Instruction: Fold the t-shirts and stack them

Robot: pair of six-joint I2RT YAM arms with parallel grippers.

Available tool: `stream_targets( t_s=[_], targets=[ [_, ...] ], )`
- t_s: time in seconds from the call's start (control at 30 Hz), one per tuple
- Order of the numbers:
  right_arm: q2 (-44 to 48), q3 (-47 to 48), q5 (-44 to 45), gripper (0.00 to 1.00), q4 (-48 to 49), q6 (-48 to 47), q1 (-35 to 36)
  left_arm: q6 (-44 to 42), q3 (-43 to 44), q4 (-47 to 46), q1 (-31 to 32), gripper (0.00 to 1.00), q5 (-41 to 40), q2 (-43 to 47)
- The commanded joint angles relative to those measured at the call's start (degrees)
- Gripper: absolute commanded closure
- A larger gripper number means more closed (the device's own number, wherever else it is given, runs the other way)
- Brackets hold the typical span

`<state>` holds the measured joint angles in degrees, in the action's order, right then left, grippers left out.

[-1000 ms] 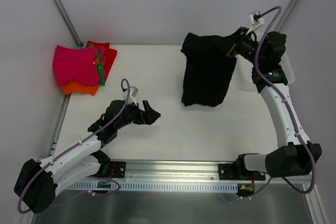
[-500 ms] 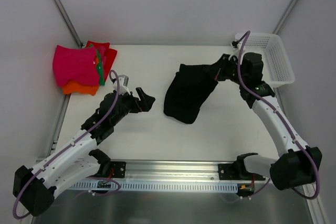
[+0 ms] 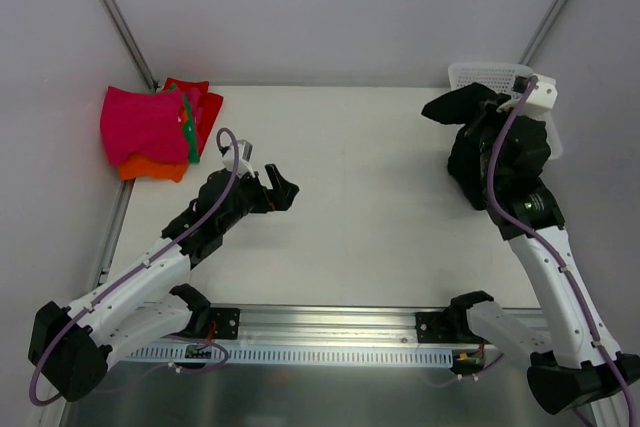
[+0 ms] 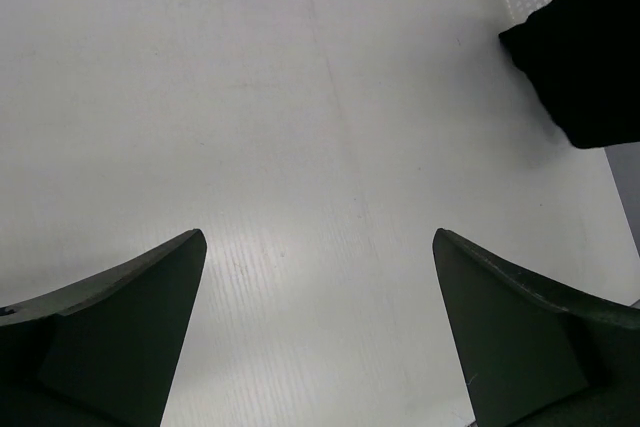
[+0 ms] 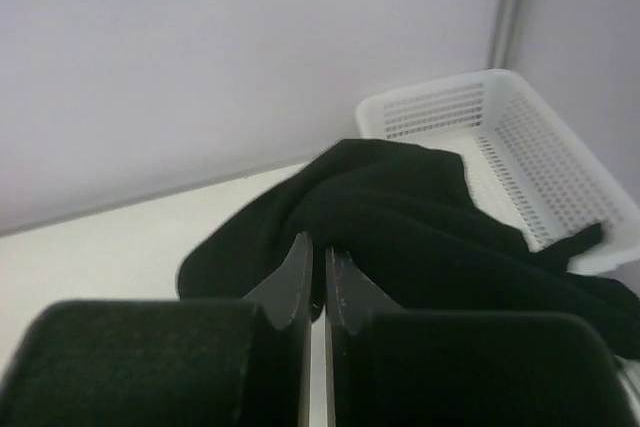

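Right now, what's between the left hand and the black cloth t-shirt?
Only bare white tabletop from left hand to black cloth t-shirt; top view shows it.

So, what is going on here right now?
The right gripper is shut on a fold of the black t-shirt, which hangs in the air above the right side of the table, next to the white basket. The left gripper is wide open and holds nothing. A stack of folded shirts, pink on top, sits at the far left corner.

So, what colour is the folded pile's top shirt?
Magenta-pink; the shirt shows best in top external view.
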<state>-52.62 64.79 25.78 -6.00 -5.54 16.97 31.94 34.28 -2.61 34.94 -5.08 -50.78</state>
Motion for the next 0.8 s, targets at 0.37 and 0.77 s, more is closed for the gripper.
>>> stream_targets(
  t_s=[0.37,0.77],
  targets=[
    [-35.2,8.1,-49.6,0.99,1.3,17.8,17.9,0.1,-0.9,2.3,0.6,0.01,-5.6,7.5],
    [-24.5,4.6,-41.0,0.01,-6.6,11.8,24.3,-1.1,2.3,6.5,0.5,0.01,-9.4,7.4]
  ],
)
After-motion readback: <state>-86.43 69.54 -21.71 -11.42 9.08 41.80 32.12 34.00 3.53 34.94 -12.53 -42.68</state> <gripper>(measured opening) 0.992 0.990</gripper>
